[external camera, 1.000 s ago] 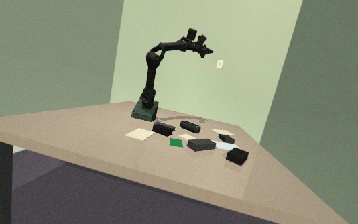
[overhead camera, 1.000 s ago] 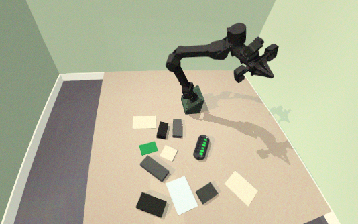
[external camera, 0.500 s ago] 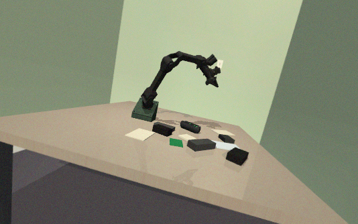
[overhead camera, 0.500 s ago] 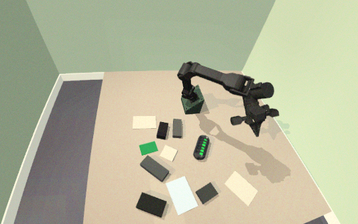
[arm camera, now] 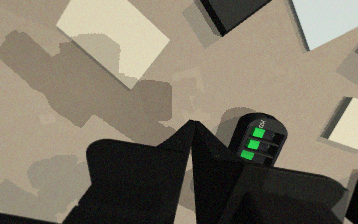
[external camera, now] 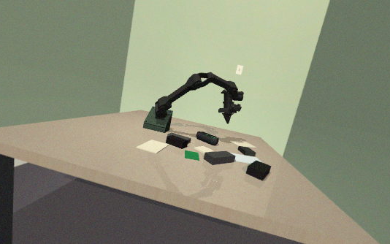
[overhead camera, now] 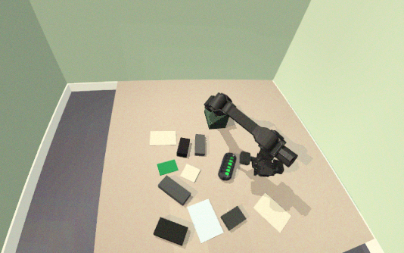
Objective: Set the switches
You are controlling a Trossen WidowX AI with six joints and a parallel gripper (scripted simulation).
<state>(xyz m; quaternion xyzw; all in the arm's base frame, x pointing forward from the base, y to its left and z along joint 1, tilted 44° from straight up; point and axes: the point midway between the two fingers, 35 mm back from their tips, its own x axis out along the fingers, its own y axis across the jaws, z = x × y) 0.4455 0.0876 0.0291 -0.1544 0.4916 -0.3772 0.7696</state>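
The dark grey controller unit (overhead camera: pixel 231 167) (external camera: pixel 207 138) (arm camera: pixel 261 139) sits on its base, switches up. A row of green switch ends shows along its top in the top view. In the wrist view three green ends show at one end of the unit, and my gripper hides the rest. Which ends are pressed down is too small to tell. The label underneath is hidden. My gripper (external camera: pixel 227 122) (arm camera: pixel 193 125) is shut and empty, pointing down above the bench, beside the unit and not touching it.
Dark blocks (overhead camera: pixel 174 190) (overhead camera: pixel 170 231) (overhead camera: pixel 233 218) lie on the bench, with a black block (overhead camera: pixel 183 147) and a grey block (overhead camera: pixel 200 145) nearer the arm's base. Flat pieces include a green card (overhead camera: pixel 167 167), a pale blue sheet (overhead camera: pixel 205 220) and a cream sheet (overhead camera: pixel 271 215).
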